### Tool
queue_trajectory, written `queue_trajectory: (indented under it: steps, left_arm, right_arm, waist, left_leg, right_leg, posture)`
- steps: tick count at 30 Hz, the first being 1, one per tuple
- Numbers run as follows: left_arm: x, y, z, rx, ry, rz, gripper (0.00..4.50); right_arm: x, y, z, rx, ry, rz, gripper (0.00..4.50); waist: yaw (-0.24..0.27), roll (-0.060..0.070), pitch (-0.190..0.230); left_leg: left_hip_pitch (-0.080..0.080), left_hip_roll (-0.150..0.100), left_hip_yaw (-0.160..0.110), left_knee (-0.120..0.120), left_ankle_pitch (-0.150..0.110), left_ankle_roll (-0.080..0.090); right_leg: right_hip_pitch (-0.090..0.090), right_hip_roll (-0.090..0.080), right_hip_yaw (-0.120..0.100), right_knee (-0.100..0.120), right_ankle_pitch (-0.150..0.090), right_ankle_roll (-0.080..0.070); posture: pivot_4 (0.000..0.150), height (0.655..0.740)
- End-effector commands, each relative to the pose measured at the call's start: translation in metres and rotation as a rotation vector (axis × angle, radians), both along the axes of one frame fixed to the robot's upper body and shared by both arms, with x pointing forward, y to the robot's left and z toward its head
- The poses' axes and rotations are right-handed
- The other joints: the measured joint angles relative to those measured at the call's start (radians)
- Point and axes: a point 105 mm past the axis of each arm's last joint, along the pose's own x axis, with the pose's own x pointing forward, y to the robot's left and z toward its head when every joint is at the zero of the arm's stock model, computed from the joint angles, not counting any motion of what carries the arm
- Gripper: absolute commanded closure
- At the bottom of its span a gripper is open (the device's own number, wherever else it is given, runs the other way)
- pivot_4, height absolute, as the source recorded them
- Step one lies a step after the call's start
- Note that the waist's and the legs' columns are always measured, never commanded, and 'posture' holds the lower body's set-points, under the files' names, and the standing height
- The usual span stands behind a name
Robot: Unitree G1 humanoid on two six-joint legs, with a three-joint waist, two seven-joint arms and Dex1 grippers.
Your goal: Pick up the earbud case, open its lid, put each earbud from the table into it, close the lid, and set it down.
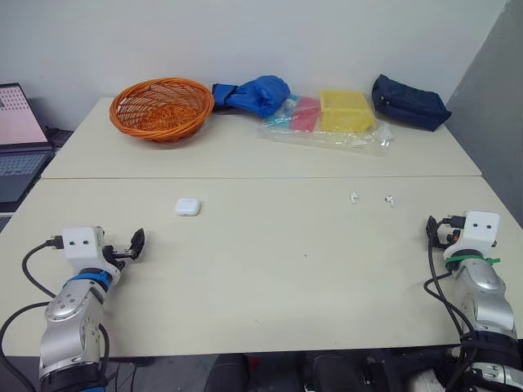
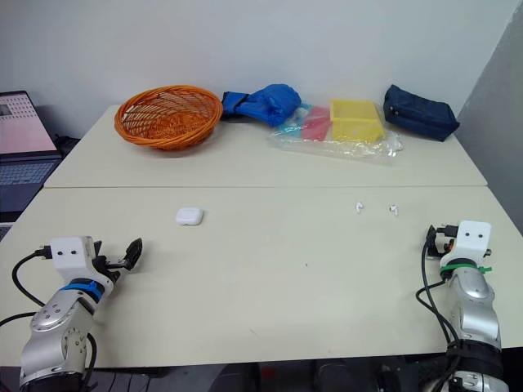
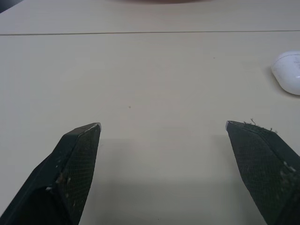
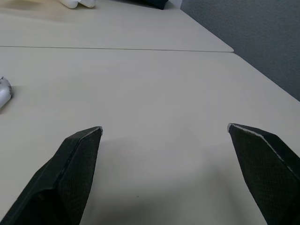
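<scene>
1. Placement suits a two-arm job, in our judgement. The earbud case lies left of centre in the left eye view on the table, with the left gripper nearest it. The two earbuds lie close together right of centre, nearer the right gripper.
2. Both grippers rest low at the lower corners of the frame. In the wrist views the fingers of each are spread wide with bare table between them, so neither holds anything. We take this as a ready pose, with the pickup not yet begun.
3. We read the basket, yellow box and dark pouch along the upper part of the frame as clutter apart from the work.
4. The case's lid looks shut, but we cannot make out its hinge side.
5. The earbuds are too small to tell which way they lie.
6. The left wrist view cuts the case off at the frame edge, and the laptop is cropped at the left edge.
</scene>
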Motion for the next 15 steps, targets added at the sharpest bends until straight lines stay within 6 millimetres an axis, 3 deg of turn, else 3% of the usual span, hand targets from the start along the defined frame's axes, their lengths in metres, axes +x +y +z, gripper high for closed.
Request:
queue_trajectory:
  steps: [1,7,15]
  left_arm:
    - [-0.001,0.003,0.017,0.034,-0.059,0.005,0.03]
    - [0.003,-0.011,0.021,0.032,-0.079,-0.047,0.03]
    - [0.003,-0.014,0.020,0.023,-0.083,-0.041,0.03]
  right_arm:
    - [0.001,0.000,0.018,-0.035,-0.051,0.012,0.00]
    - [0.004,0.004,0.020,-0.038,-0.054,0.030,0.00]
    - [0.008,0.005,0.024,-0.049,-0.063,0.036,0.00]
  waist:
    - [0.000,0.000,0.000]
    - [0.000,0.000,0.000]
    - [0.000,0.000,0.000]
  left_leg:
    - [0.000,0.000,0.000,0.000,0.000,0.000]
    - [0.000,0.000,0.000,0.000,0.000,0.000]
    - [0.000,0.000,0.000,0.000,0.000,0.000]
  right_leg:
    - [0.000,0.000,0.000,0.000,0.000,0.000]
    - [0.000,0.000,0.000,0.000,0.000,0.000]
    - [0.000,0.000,0.000,0.000,0.000,0.000]
  posture:
    - [0.150,0.7400]
    - [0.150,0.7400]
    - [0.150,0.7400]
